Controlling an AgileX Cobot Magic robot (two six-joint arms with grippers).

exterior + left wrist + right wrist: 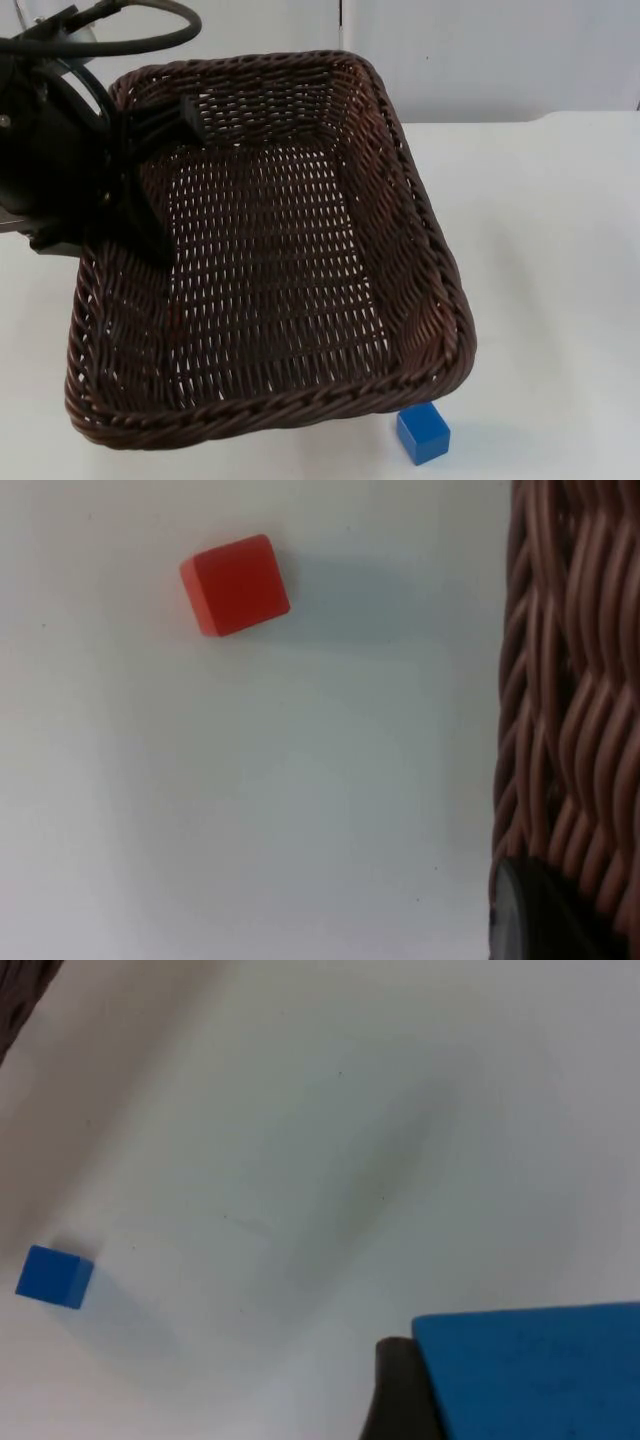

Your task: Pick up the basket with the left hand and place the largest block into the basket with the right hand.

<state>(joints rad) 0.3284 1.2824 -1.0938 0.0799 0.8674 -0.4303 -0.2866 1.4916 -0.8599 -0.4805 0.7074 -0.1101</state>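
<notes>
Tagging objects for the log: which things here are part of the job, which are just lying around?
Job:
basket, held up by the left gripper
large blue block, in the right gripper

Lying about:
small blue block, on the table beside the basket
red block, on the table

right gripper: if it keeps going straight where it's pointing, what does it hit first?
Probably bare table. The right gripper is shut on a large blue block and looks down onto white surface. The small blue block lies well off to the side, so it looks clear of that line, though depth is hard to judge.
</notes>
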